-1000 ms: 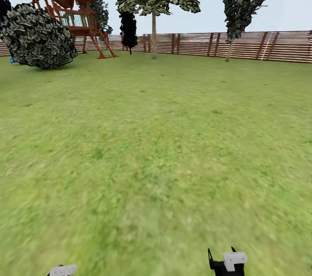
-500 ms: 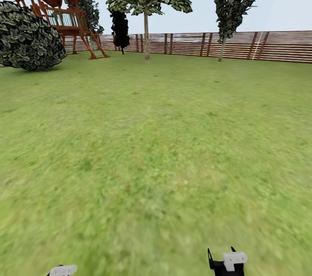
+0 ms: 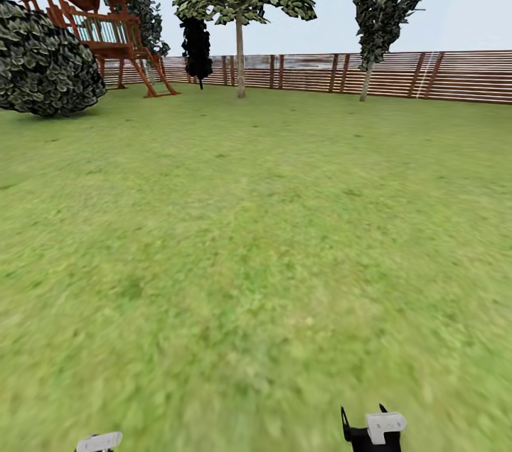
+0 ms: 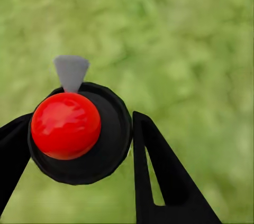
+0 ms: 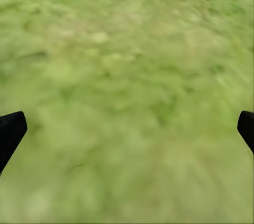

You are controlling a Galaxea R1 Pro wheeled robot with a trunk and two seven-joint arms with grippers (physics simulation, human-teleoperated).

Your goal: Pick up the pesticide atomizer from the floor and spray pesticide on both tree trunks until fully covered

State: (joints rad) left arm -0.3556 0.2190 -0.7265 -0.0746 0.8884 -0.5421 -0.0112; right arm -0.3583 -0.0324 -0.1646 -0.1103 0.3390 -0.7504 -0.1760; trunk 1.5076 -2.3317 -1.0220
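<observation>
Garden: lawn (image 3: pixel 256 239) runs back to a slatted fence (image 3: pixel 398 74)
Far left: round bush (image 3: pixel 44 61), wooden playhouse (image 3: pixel 92 22)
Trees: one pale trunk (image 3: pixel 240 57) at centre-left, a second (image 3: pixel 366 81) to its right, both by the fence, well apart from the robot
Left end effector (image 4: pixel 84 145): clamped on the atomizer (image 4: pixel 79 131), red cap up, nozzle forward, seemingly carried ready to spray
Right end effector (image 5: pixel 127 129): fingers spread wide, empty over grass, likely kept free
</observation>
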